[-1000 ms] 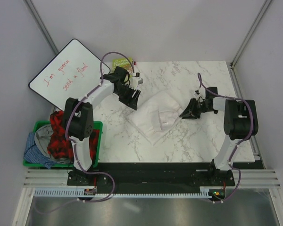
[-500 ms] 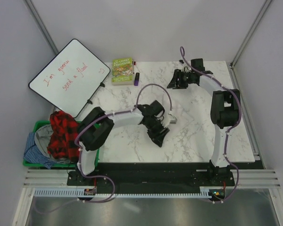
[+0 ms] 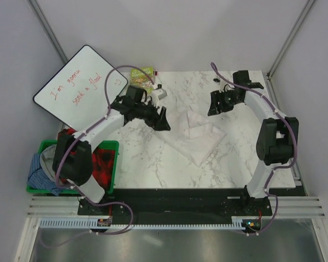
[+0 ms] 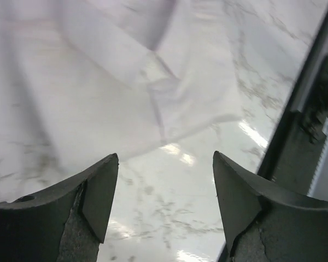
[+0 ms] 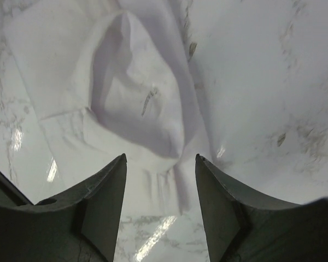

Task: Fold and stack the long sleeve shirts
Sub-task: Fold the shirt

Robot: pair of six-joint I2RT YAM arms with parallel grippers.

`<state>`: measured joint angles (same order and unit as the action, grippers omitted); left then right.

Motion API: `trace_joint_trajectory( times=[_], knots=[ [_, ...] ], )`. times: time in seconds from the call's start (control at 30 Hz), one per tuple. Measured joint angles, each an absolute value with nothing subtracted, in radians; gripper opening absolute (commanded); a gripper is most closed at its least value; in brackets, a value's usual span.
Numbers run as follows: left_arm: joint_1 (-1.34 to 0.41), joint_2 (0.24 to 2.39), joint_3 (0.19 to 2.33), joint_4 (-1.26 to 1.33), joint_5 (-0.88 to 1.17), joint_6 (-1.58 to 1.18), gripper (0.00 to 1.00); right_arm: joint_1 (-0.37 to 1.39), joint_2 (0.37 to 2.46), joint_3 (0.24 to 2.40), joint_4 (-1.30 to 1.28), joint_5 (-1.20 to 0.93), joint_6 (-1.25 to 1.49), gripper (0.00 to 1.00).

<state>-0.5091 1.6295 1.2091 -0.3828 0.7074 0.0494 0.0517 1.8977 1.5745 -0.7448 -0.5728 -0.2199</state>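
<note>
Left end effector (image 3: 163,119) spread; green bin (image 3: 46,144) holds clothes (image 3: 41,168).

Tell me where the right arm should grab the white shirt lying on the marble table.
Probably the raised fold of the white shirt, straight down from above with the right gripper. The rest lies flat on the table, and that hump gives the fingers cloth to pinch.

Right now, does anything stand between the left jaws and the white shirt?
Nothing visible does. In the left wrist view, only bare marble table lies between the open left jaws and the white shirt. The green book lies beyond the arm, off that line.
</note>
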Motion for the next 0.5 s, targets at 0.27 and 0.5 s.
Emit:
trace_joint_trajectory(
  times=[0.27,0.5],
  knots=[
    [-0.391,1.833,1.423,-0.429,0.616,0.171,0.76,0.063,1.848,1.42,-0.802,-0.522,-0.273,0.57],
    [-0.395,1.946,1.431,-0.442,0.59,0.17,0.76,0.062,1.876,1.413,-0.803,-0.536,-0.277,0.55]
  ],
)
